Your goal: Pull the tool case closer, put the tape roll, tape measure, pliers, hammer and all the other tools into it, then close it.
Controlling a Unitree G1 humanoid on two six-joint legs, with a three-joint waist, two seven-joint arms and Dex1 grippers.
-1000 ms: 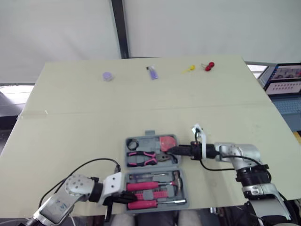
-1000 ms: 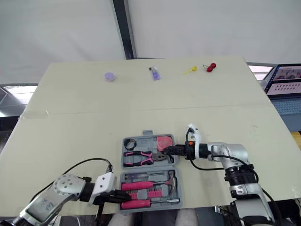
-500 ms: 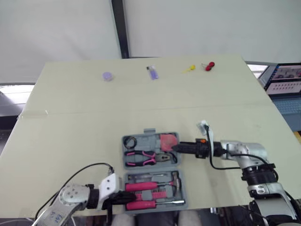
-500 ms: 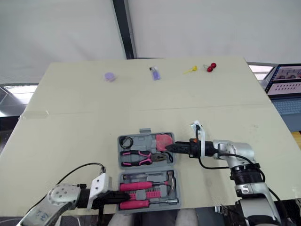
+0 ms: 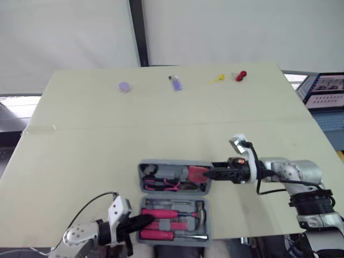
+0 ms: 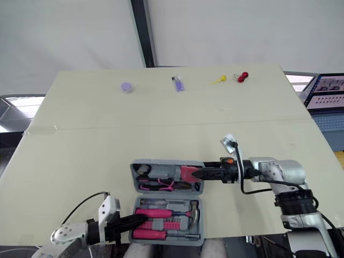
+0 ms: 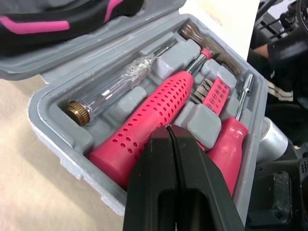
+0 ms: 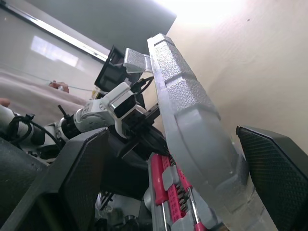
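The gray tool case [image 5: 172, 198] sits close to the robot, by the near edge of the table [image 5: 80, 140], so the pulling part looks done. There are tools inside it. The pliers [image 5: 157, 184] and the red tape measure [image 5: 196, 173] sit in the lid [image 6: 161, 163]. The hammer [image 7: 159, 108] with its pink handle lies in the bottom half, next to a screwdriver [image 7: 226, 144] and a little see-through tester [image 7: 113, 89]. A dark ring near the pliers may be the tape roll, but I cannot be sure. The lid is tipped up about halfway, not flat and not shut. The right gripper [image 5: 214, 173] is at the lid's right edge with its two fingers spread apart and the lid's edge between them. There is a gap on one side, so I think it is pushing the lid over, not pinching it. The left gripper [image 5: 142, 220] has its fingers pressed together and holds nothing. Its tip is at the bottom half, right by the hammer handle, maybe to keep the case from sliding. What is left, I think, is folding the lid all the way down. Far off at the back of the table lie a purple disc [image 5: 123, 86], a small purple thing [image 5: 174, 82], a yellow thing [image 5: 216, 79] and a red thing [image 5: 239, 74]. I cannot tell if any of them are tools.
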